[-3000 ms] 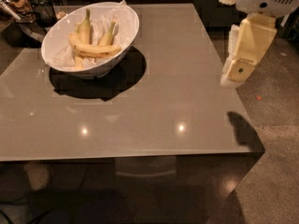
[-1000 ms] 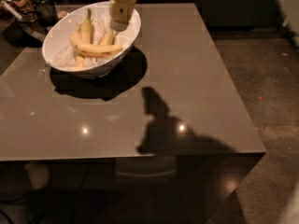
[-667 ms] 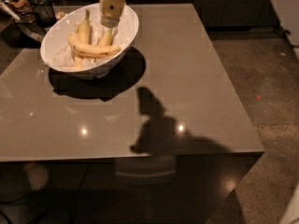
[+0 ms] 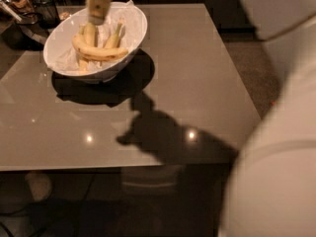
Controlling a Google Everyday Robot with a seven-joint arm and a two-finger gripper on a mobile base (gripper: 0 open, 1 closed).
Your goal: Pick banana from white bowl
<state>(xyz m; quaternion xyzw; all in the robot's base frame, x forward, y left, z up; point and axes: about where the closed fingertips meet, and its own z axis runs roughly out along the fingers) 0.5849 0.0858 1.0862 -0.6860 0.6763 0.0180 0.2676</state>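
Note:
The white bowl (image 4: 133, 33) stands at the far left of the grey table, lined with crumpled white paper. The long curved yellow banana (image 4: 98, 51) lies across its middle, in front of two shorter, straighter bananas (image 4: 113, 36) that point up toward the far rim. My gripper (image 4: 97, 15) hangs over the bowl's far left part, its tip just above the left short banana and a little behind the curved one. The arm's cream body fills the right side of the view.
The grey glossy table (image 4: 187, 73) carries the arm's dark shadow at its front middle. Dark clutter (image 4: 34, 9) sits beyond the table's far left corner. The floor shows at the right, past the table's edge.
The gripper has swung from the table's right side to over the bowl and drifted left across it. The arm's body now fills the right side. The bananas have not moved.

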